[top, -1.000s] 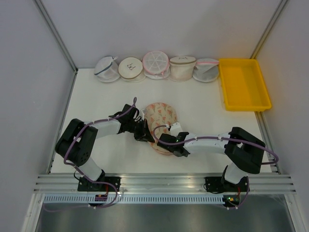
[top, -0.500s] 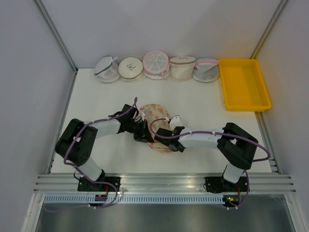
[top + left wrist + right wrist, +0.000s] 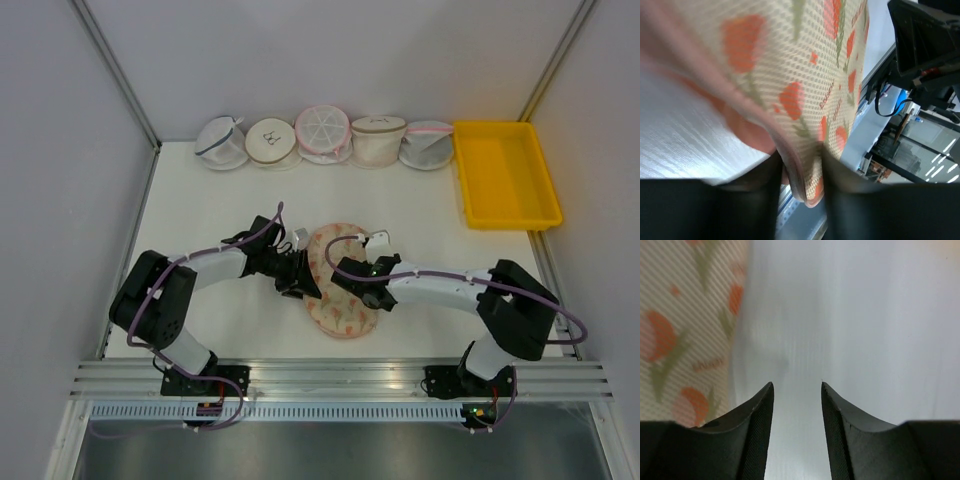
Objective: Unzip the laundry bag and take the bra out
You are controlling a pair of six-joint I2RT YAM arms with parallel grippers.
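Observation:
The laundry bag [image 3: 345, 305] lies mid-table, cream with an orange-pink print and pink trim. My left gripper [image 3: 305, 284] is at its left edge. In the left wrist view the left gripper [image 3: 800, 167] is opening around the bag's trimmed edge [image 3: 815, 60], which is still between the two black fingers. My right gripper [image 3: 345, 270] hovers at the bag's right edge. In the right wrist view the right gripper [image 3: 797, 385] is open and empty, with the bag's print [image 3: 685, 340] at the left and a white surface between the fingers. The bra is hidden.
Several round mesh bags [image 3: 322, 133] stand in a row along the back wall. A yellow tray [image 3: 480, 190] sits at the back right. Grey walls close in both sides, and a metal rail [image 3: 340, 378] runs along the near edge.
My right gripper has risen and is now at the bag's right edge. The bag has spread out and shifted toward the near edge. My left gripper has begun to open.

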